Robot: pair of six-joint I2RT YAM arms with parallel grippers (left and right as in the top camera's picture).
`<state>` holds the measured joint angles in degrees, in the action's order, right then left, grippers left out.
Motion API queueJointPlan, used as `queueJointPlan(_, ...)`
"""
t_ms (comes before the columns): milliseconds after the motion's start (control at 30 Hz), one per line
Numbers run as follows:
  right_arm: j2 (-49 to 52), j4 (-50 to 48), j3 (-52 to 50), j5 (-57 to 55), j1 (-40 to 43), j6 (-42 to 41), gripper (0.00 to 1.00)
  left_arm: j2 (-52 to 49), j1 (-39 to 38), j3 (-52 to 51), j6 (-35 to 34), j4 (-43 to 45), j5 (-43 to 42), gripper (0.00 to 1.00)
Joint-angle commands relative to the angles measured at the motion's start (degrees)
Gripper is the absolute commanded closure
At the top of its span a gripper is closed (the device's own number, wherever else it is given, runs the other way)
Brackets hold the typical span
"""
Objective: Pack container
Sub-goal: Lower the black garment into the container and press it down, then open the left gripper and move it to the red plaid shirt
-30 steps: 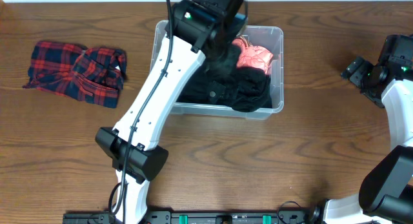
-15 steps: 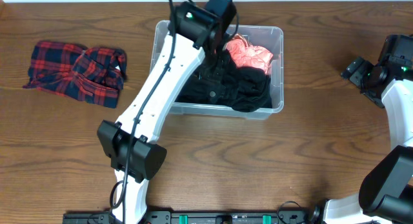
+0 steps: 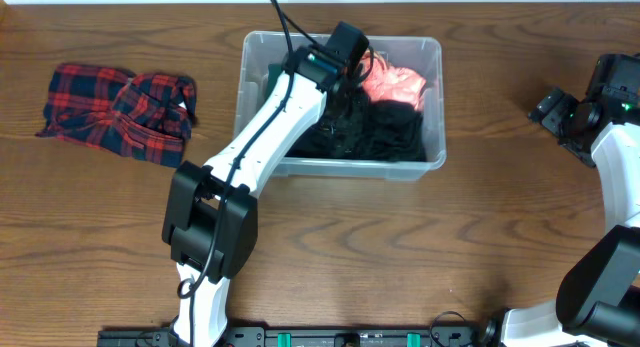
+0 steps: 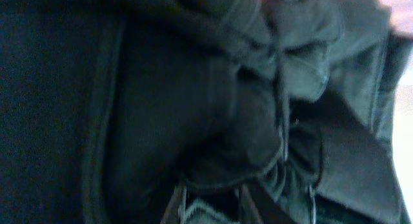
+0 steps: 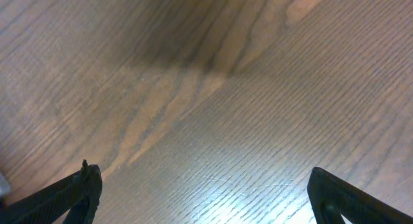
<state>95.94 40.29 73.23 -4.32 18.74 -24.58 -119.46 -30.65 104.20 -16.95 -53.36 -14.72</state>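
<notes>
The clear container stands at the back middle of the table and holds a black garment and a pink garment. My left gripper reaches down into the container onto the black garment. In the left wrist view the fingers sit close together with a fold of the black garment between them. My right gripper is at the far right, away from the container. It is open and empty over bare wood in the right wrist view.
A red and navy plaid shirt lies crumpled on the table at the far left, apart from the container. The left arm stretches from the front of the table over the container's left half.
My left arm has lowered into the container and pressed into the black garment. The container has shifted slightly to the right. The right arm has not moved.
</notes>
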Motion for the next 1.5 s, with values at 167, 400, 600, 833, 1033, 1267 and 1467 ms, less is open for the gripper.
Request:
queueJointPlan(167, -0.42, 0.02, 0.83, -0.13, 0.20, -0.66, 0.01, -0.42, -0.33, -10.40, -7.82, 11.52, -2.58, 0.72)
queueJointPlan(400, -0.42, 0.02, 0.83, -0.13, 0.20, -0.68, 0.01, 0.61, 0.52, -8.61, -7.65, 9.57, -2.19, 0.73)
queueJointPlan(600, -0.42, 0.02, 0.83, -0.13, 0.20, -0.66, 0.01, 7.34, 1.29, -3.56, -3.52, 2.84, 4.00, 0.72)
queueJointPlan(833, -0.42, 0.02, 0.83, -0.13, 0.20, -0.66, 0.01, 21.20, 5.66, -2.16, -0.63, -1.29, 10.12, 0.55)
queueJointPlan(1033, -0.42, 0.02, 0.83, -0.13, 0.20, -0.66, 0.01, 29.31, 17.94, -2.16, 2.43, -8.11, 15.21, 0.51)
queueJointPlan(1267, -0.42, 0.04, 0.83, -0.13, 0.20, -0.66, 0.01, 27.23, 29.40, -3.30, 11.06, -10.08, 16.06, 0.51)
queueJointPlan(1467, -0.42, 0.02, 0.83, -0.13, 0.20, -0.68, 0.01, 19.78, 29.99, -3.43, 14.19, -10.05, 20.48, 0.50)
